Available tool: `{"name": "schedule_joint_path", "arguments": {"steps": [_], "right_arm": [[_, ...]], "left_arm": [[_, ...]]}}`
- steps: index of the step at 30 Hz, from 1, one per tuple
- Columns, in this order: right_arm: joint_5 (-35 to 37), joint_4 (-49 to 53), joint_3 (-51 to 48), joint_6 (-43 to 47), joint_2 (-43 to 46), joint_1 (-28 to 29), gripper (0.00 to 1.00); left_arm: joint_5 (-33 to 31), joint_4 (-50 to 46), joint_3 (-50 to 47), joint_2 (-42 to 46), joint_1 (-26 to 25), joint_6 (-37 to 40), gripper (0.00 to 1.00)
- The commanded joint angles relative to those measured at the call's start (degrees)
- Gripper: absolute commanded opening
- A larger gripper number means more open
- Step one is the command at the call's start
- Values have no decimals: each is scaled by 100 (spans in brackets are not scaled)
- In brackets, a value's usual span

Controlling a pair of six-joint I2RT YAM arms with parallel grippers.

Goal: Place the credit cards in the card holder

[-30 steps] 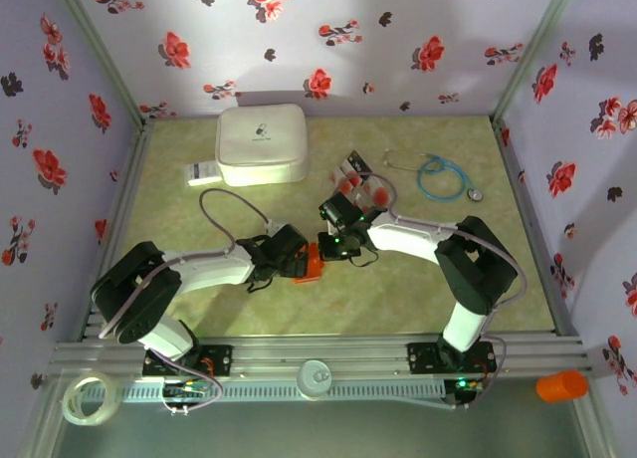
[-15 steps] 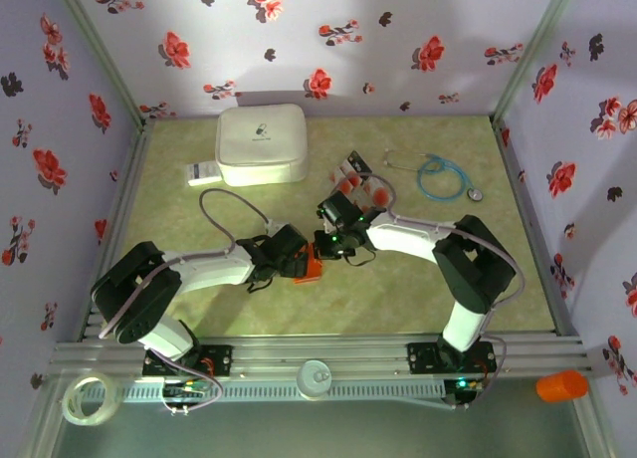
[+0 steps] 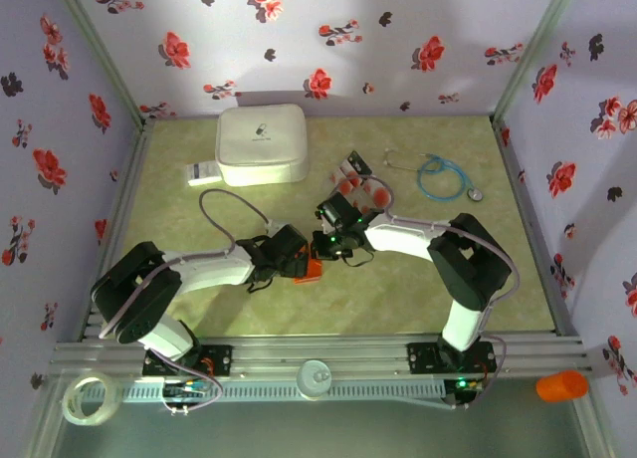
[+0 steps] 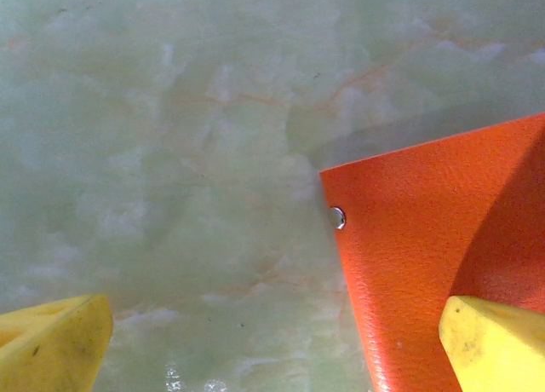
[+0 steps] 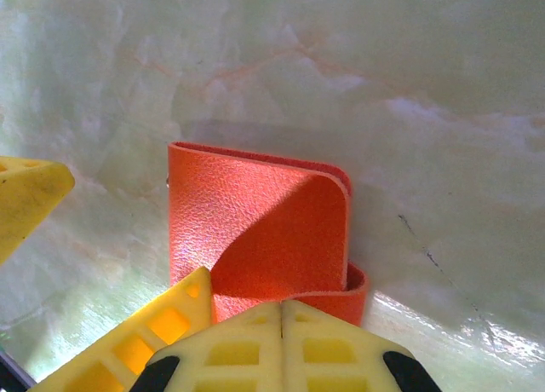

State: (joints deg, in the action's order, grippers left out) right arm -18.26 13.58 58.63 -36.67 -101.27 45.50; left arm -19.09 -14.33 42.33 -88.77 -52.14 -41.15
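My right gripper (image 5: 281, 319) is pressed together, seemingly pinching the curled flap of the card holder (image 5: 255, 226). My left gripper (image 4: 277, 345) is spread wide beside it. The holder lies between them and looks light, soft and grainy, so I'd grip the flap edge. The credit cards (image 3: 358, 184) lie just behind.

2 arms angled inward, left gripper (image 4: 272, 349) wide apart, right gripper (image 5: 281, 341) pinched closed.

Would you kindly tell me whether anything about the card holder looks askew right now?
Yes: the card holder is not lying flat; one orange flap curls upward just in front of the shut right gripper.
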Motion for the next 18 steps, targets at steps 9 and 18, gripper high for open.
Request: {"name": "schedule_joint_path", "arguments": {"steps": [9, 18], "right_arm": [[-23, -266, -288, -140, -215, 13, 0], [21, -329, -489, -166, -262, 16, 0]], "left_arm": [[-157, -296, -147, -123, -33, 91, 100], [-167, -303, -147, -103, -34, 90, 100]]}}
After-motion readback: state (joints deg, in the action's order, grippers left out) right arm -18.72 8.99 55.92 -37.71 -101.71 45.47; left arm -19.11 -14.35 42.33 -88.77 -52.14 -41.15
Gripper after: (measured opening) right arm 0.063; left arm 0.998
